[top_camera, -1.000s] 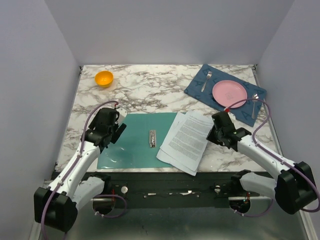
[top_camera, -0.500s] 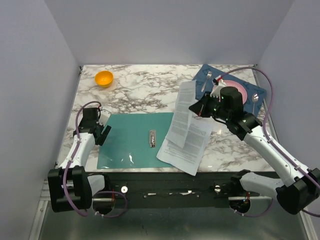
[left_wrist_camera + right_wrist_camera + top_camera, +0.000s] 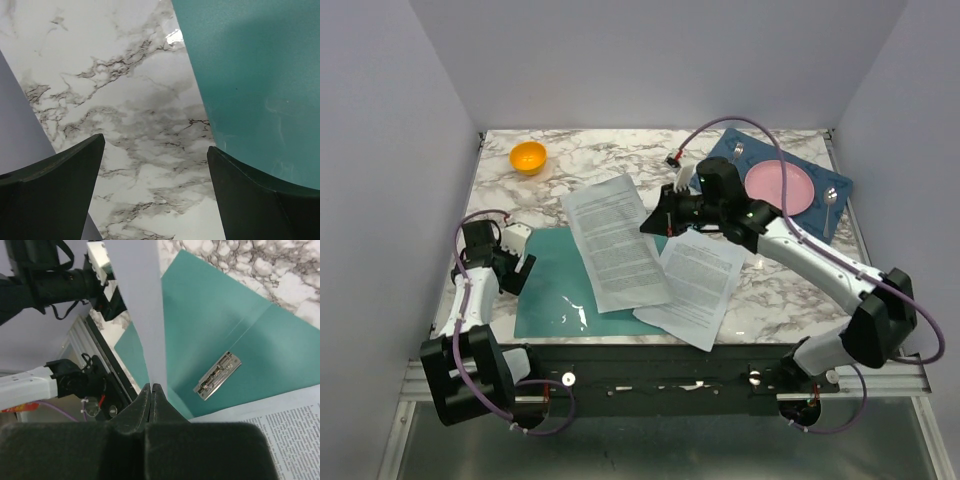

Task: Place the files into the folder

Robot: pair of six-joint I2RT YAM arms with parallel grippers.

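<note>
My right gripper [image 3: 656, 222] reaches left across the marble table [image 3: 620, 175]. Its fingers are pressed together on the right edge of one printed sheet [image 3: 616, 255]. That sheet spreads at a tilt over the middle of the open teal folder [image 3: 548, 290], with its far corner past the folder's far edge. I cannot tell whether it touches the folder.

From the right wrist, the sheet rises edge-on from the closed fingers, with the folder's metal clip [image 3: 218, 375] below. The other sheet lies on the table at the folder's right edge.

My left gripper [image 3: 518, 268] sits at the folder's left edge, fingers spread wide around nothing, over bare marble just beside the teal.

An orange bowl [image 3: 528, 157] sits far left. A pink plate [image 3: 779, 186] on a placemat [image 3: 718, 172] sits far right.
</note>
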